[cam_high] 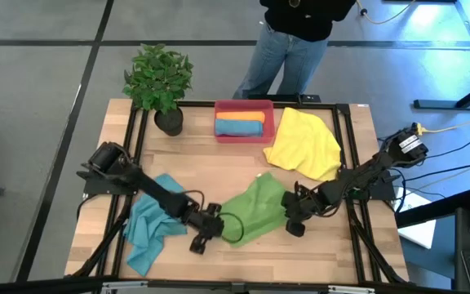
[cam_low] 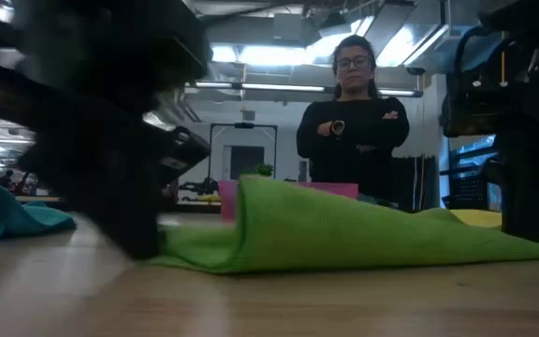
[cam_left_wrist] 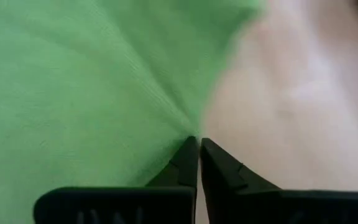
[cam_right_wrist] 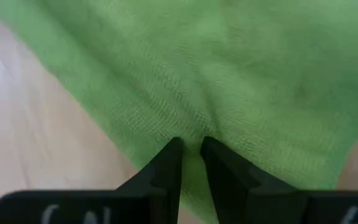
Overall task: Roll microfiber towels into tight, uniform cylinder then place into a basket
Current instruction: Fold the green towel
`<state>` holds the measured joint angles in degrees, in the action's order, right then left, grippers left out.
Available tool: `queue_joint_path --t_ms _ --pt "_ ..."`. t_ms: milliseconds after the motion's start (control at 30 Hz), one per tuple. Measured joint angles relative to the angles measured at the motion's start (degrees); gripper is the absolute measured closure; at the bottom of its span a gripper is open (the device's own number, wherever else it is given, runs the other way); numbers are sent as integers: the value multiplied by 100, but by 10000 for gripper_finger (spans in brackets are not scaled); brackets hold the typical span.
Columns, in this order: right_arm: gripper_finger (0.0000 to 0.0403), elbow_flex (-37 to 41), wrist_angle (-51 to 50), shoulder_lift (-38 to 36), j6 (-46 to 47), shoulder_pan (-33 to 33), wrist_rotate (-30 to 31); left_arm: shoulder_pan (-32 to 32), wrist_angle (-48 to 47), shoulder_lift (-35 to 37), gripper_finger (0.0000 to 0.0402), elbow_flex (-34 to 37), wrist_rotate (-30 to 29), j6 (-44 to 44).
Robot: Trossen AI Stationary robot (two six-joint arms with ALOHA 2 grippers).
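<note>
A green towel point(cam_high: 255, 211) lies crumpled on the table's near middle; in the low view it humps up in a low fold point(cam_low: 344, 234). My left gripper point(cam_high: 209, 232) is shut at its left edge. My right gripper point(cam_high: 292, 217) is slightly open over its right side. A teal towel point(cam_high: 149, 224) lies in a heap under my left arm. A yellow towel point(cam_high: 304, 143) lies spread at the far right. The red-pink basket point(cam_high: 244, 106) stands at the far middle and holds an orange roll point(cam_high: 240, 117) and a blue roll point(cam_high: 240, 128). My left gripper pinches the green towel's edge point(cam_left_wrist: 188, 127) between its two fingertips; creases fan out from there. The fingers slant down from the table's left. The towel rests on the table. My right gripper's two fingers stand slightly apart on the green towel point(cam_right_wrist: 190, 138), just inside its right edge. They come steeply from above. The cloth around them lies on the table.
A potted plant point(cam_high: 160, 82) stands at the far left beside the basket. A person point(cam_high: 296, 41) stands behind the table's far edge. Bare wood point(cam_high: 300, 257) runs along the near edge.
</note>
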<state>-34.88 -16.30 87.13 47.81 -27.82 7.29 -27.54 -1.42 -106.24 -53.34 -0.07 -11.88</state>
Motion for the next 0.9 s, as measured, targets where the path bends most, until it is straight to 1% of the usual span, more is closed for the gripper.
queue_joint_path --t_ms 33,67,100,133,167,267,333,433,533,600,667,733,900 --pt "327 -84 -187 6 -219 45 31 -97 147 -5 395 12 46 3" --pt "327 -158 -493 5 -460 103 96 -189 243 -11 394 24 223 25" --pt "327 -241 -772 1 -706 180 133 -275 314 -20 392 20 147 85" --pt "327 -342 -1041 6 -962 249 150 -322 326 -20 391 -26 266 128" --pt "327 -458 -1293 24 -1222 305 147 -355 250 14 389 -76 204 152" --pt "327 -791 -2270 37 -1876 365 131 -319 -98 204 383 -202 -177 160" --pt "327 -1054 -2585 34 -2098 365 162 -276 -305 398 380 -213 -459 274" --pt "326 -1447 -3000 31 -2180 353 175 -173 -264 657 377 -252 -815 643" --pt "326 -1824 -2712 29 -2179 279 199 33 -61 829 377 -260 -1392 1172" --pt "326 -1919 -2183 13 -2196 204 199 226 111 852 376 -258 -1644 1519" --pt "326 -1871 -1217 25 -2226 135 193 487 287 825 376 -258 -1525 1790" --pt "326 -1757 -304 94 -2297 61 61 805 574 699 376 -263 -1175 1975" --pt "326 -1710 399 698 -2176 -172 -40 1498 1421 474 376 -256 -816 2609"
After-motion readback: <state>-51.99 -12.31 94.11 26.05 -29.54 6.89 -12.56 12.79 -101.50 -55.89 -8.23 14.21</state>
